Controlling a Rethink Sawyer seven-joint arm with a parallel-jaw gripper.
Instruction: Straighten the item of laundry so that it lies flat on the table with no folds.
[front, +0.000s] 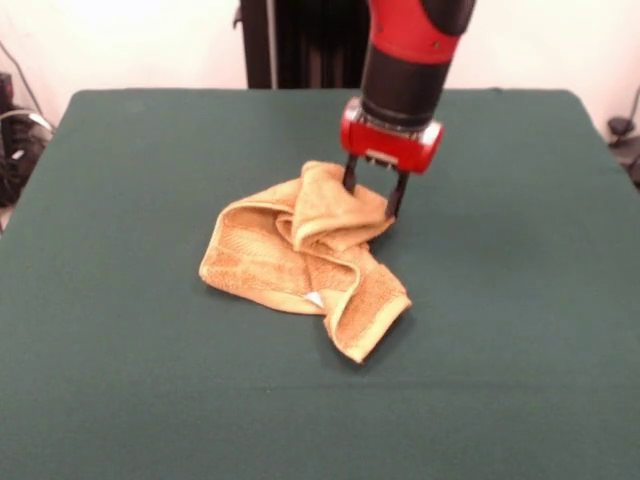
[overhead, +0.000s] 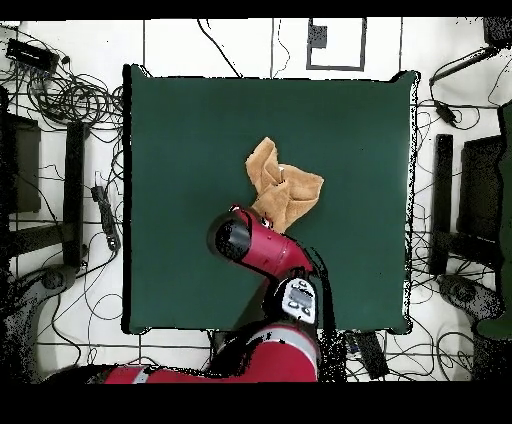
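The orange-tan towel lies crumpled in the middle of the dark green table, with several folds and one flap turned over on top. A small white label shows at its near edge. My gripper stands upright at the towel's far right part. Its two black fingers are apart and straddle the raised fold, with their tips down in the cloth. In the overhead view the towel lies just above the red arm, which hides the gripper.
The table is much bigger than the towel, with green cloth on every side of it. Cables and stands lie on the floor round the table. The robot's pedestal stands behind the far edge.
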